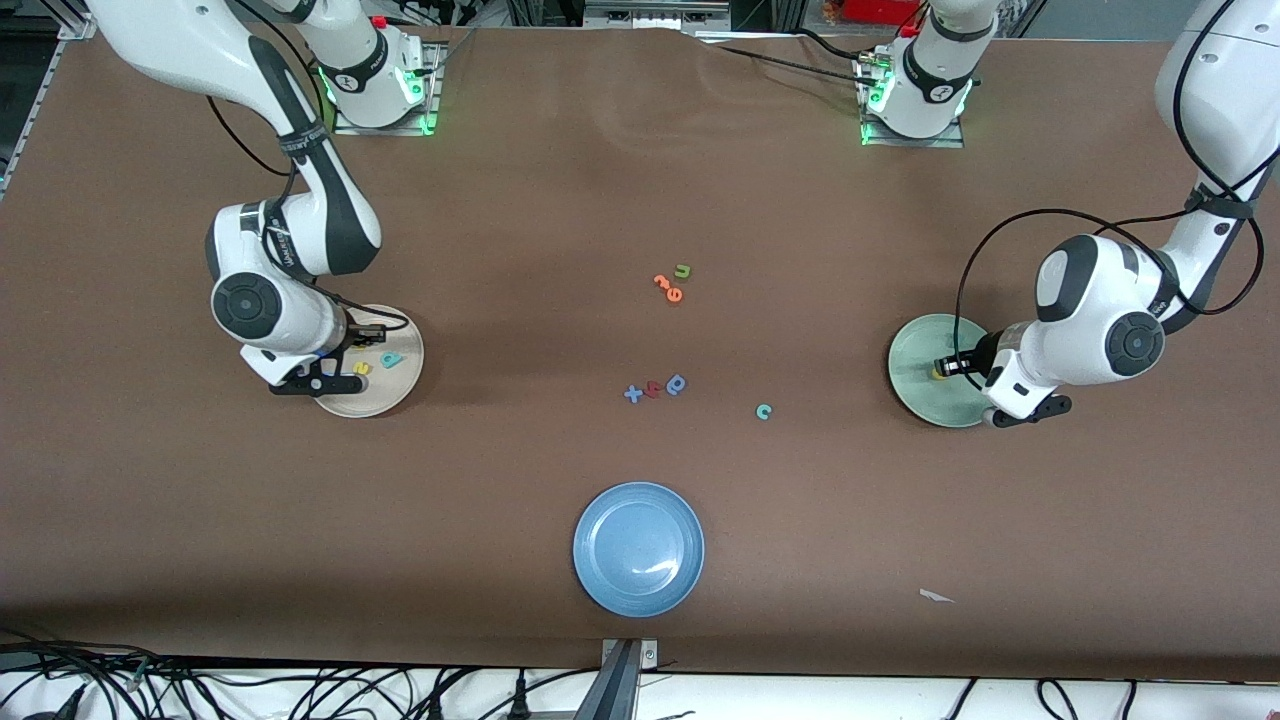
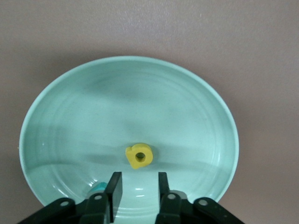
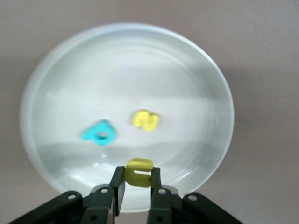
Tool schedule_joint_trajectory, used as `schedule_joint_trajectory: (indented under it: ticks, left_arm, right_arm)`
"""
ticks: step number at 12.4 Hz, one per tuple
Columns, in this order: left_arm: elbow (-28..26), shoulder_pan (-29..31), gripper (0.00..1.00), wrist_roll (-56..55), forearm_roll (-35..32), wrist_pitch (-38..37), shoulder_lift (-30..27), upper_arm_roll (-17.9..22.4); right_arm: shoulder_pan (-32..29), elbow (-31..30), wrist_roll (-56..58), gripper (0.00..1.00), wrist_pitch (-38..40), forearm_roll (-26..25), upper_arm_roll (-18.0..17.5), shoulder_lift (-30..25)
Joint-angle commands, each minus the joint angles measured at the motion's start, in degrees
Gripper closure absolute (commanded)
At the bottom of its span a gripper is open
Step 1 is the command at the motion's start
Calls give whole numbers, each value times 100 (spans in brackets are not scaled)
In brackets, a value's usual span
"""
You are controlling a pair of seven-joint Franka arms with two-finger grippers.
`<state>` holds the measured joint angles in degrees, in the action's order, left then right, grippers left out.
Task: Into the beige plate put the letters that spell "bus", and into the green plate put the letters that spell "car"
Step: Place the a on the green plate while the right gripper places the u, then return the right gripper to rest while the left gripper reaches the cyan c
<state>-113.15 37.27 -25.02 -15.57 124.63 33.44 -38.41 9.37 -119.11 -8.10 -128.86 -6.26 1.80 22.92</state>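
My right gripper (image 3: 137,183) hangs over the beige plate (image 3: 56,84), jaws pinched on a yellow letter (image 3: 138,171), because it belongs with the teal letter (image 3: 99,133) and other yellow one (image 3: 145,120) lying there. My left gripper (image 2: 137,187) hovers over the green plate (image 2: 70,112), jaws parted and empty, its yellow letter (image 2: 139,156) lying in the plate. The teal c (image 1: 763,411) waits on the table.
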Motion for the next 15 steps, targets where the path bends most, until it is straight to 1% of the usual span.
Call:
schedule_joint_trajectory:
  ticks: [1, 2, 4, 5, 8, 9, 10, 11, 12, 13, 14, 15]
  left_arm:
    - [144, -18, 0, -511, -114, -87, -232, -236]
    - [275, -10, 0, -722, -87, -105, -259, -429]
    - [372, -62, 0, -1484, -95, -70, -242, -824]
    - [477, -245, 0, -1775, -87, -44, -189, -887]
    - [1056, -1044, 0, -2856, -183, -9, 152, -835]
    - [1250, -1368, 1, -3138, -183, 96, 311, -783]
    - [1347, -1728, 1, -3376, -183, 219, 417, -582]
    - [1418, -2263, 2, -3569, -210, 403, 479, -197]
    - [1488, -2851, 2, -3763, -219, 570, 514, 285]
    - [1558, -3388, 2, -3895, -210, 667, 593, 760]
    - [1664, -3811, 2, -3984, -210, 729, 681, 1156]
    - [1760, -4050, 2, -4063, -201, 764, 786, 1378]
  right_arm:
    - [-23, -630, 432, 50, -551, 291, 163, -236]
    - [-14, -622, 449, 0, -509, 432, 172, -244]
    - [-14, -500, 467, 0, -395, 451, 145, -411]
    - [-14, -273, 458, 0, -89, 459, 110, -464]
    - [-14, 921, 414, 0, 1359, 565, -170, -595]
    - [-14, 1395, 458, 0, 1799, 574, -180, -613]
    - [-14, 1904, 467, 0, 2325, 574, -180, -605]
    - [-14, 2396, 485, 0, 2835, 582, -171, -614]
    - [-14, 2749, 493, 0, 3293, 652, -145, -640]
    - [-23, 3014, 494, 0, 3680, 809, -93, -727]
    - [-23, 3138, 494, 0, 3928, 889, 108, -867]
    - [-49, 3157, 511, 0, 4035, 908, 275, -1069]
